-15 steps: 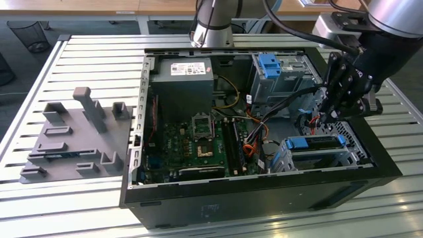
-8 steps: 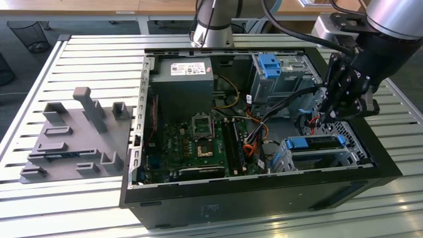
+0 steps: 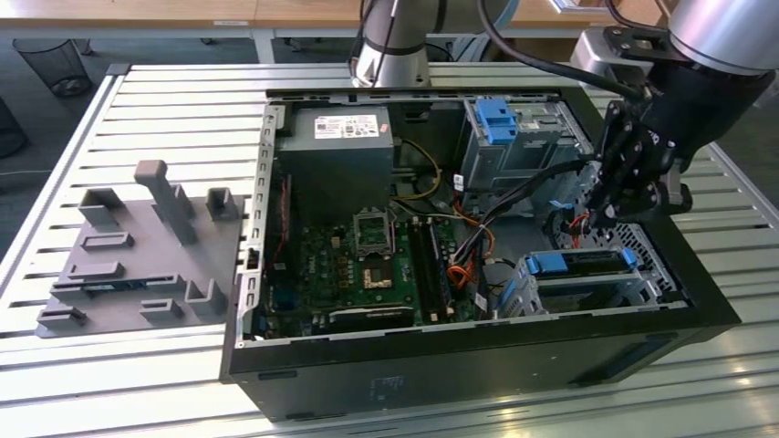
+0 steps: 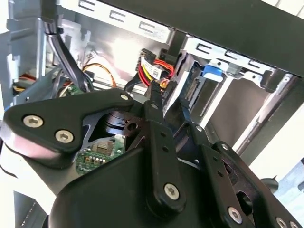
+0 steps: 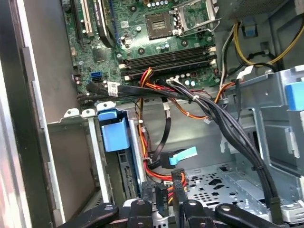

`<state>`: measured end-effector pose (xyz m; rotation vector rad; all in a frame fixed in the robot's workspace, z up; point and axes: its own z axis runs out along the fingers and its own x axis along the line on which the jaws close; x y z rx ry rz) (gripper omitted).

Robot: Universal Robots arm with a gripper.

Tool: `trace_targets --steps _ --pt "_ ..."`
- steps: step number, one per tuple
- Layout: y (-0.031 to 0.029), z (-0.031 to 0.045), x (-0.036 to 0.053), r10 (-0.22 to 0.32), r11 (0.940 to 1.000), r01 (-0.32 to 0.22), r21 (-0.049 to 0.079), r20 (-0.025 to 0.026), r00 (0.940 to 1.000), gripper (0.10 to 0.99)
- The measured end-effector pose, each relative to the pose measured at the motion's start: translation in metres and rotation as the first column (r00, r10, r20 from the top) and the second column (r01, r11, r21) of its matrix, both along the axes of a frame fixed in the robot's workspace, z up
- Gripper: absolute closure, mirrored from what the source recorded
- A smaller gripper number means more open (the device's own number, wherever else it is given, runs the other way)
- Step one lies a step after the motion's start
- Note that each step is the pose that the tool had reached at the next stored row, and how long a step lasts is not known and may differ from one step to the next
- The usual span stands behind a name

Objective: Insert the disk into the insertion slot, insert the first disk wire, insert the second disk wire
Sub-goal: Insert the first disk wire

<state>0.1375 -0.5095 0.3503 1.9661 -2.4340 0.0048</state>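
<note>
The disk, in its blue frame [image 3: 582,263], sits inside the insertion slot, a perforated silver cage [image 3: 608,290] at the case's front corner on the exterior view's right. In the first wrist view the blue frame [image 5: 113,135] stands in the cage [image 5: 92,142]. My gripper [image 3: 603,214] hangs just above and behind the cage. Its fingers [image 5: 147,192] are part open around a black connector [image 5: 161,194] with red, yellow and black wires [image 4: 152,69]. That connector is close to the disk's rear edge [image 4: 190,90]. A second black wire with a light-blue tab [image 5: 183,156] hangs loose nearby.
The open computer case [image 3: 487,356] holds a motherboard [image 3: 365,260], a power supply [image 3: 335,151] and a taller grey bay with a blue tab [image 3: 497,121]. A thick black cable bundle [image 5: 228,128] crosses near the gripper. A grey fixture plate [image 3: 134,255] lies on the slatted table [image 3: 182,100].
</note>
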Motion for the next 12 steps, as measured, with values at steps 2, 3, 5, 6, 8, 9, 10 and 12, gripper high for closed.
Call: trace_targets --steps 2,3,5,6,8,9,10,12 --pt "0.0003 -0.0006 0.0004 -0.006 0.9999 0.006 -0.013 0.0000 1.0000 0.776" --pt "0.0008 -0.0008 0.0007 -0.009 0.9998 0.009 -0.016 0.0000 1.0000 0.776" --pt "0.0023 -0.0012 0.0015 -0.016 0.9997 0.016 -0.018 0.0001 0.9999 0.776" --pt "0.0028 -0.0013 0.0017 -0.019 0.9997 0.019 -0.018 0.0000 0.9998 0.792" --pt "0.0034 -0.0015 0.0021 -0.020 0.9996 0.020 -0.018 0.0000 0.9998 0.855" --pt "0.0035 -0.0015 0.0025 0.004 0.9998 -0.004 -0.018 0.0000 1.0000 0.918" --pt "0.0035 -0.0017 0.0026 0.044 0.9989 -0.044 -0.018 0.0000 0.9990 0.918" --pt "0.0035 -0.0018 0.0026 0.079 0.9967 -0.079 -0.018 0.0000 0.9969 0.918"
